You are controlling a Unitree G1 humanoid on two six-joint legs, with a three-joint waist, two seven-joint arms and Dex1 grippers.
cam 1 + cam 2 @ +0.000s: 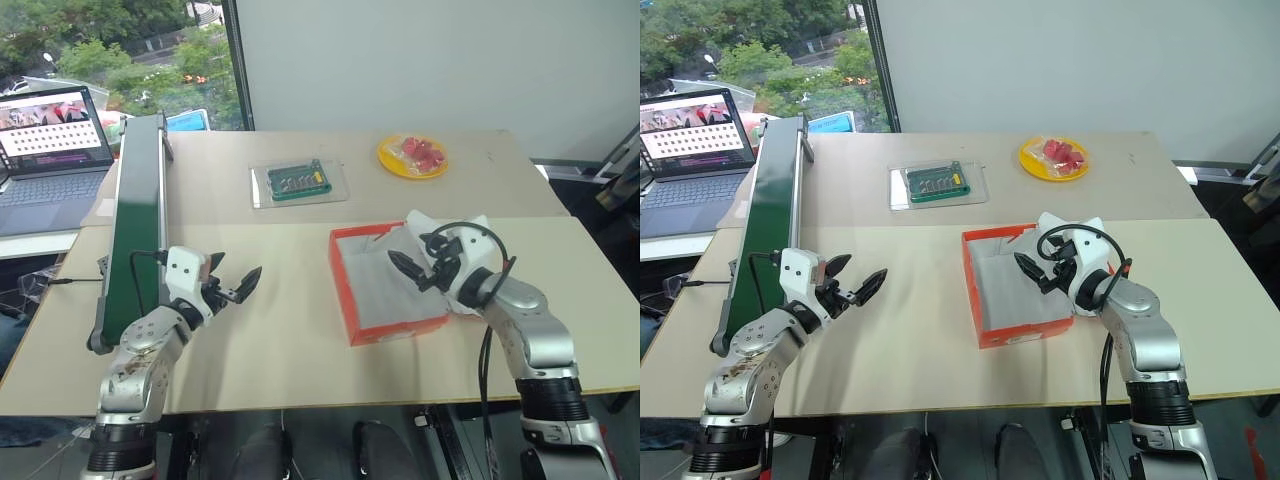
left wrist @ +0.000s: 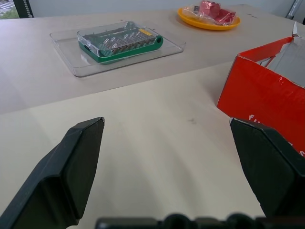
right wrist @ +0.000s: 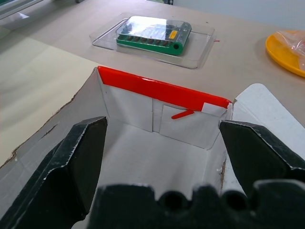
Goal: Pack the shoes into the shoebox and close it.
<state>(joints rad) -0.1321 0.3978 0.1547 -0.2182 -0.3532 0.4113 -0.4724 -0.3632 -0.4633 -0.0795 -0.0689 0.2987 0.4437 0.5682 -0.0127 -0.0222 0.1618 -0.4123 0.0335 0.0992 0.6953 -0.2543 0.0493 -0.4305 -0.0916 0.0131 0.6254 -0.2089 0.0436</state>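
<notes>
Resting open on the pale desk, the flat red-orange cardboard shoebox with its pale grey inside lies right of centre. The right tool hovers over its right half, fingers spread apart and holding nothing. The left tool, likewise spread and holding nothing, hangs above bare desk well left of the box. A clear tray with a green board sits farther back.

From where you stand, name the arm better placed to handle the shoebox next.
Right, probably. The right gripper hangs open over the open shoebox, its fingers straddling the pale interior. The left gripper, also open, is over bare table, apart from the box.
</notes>
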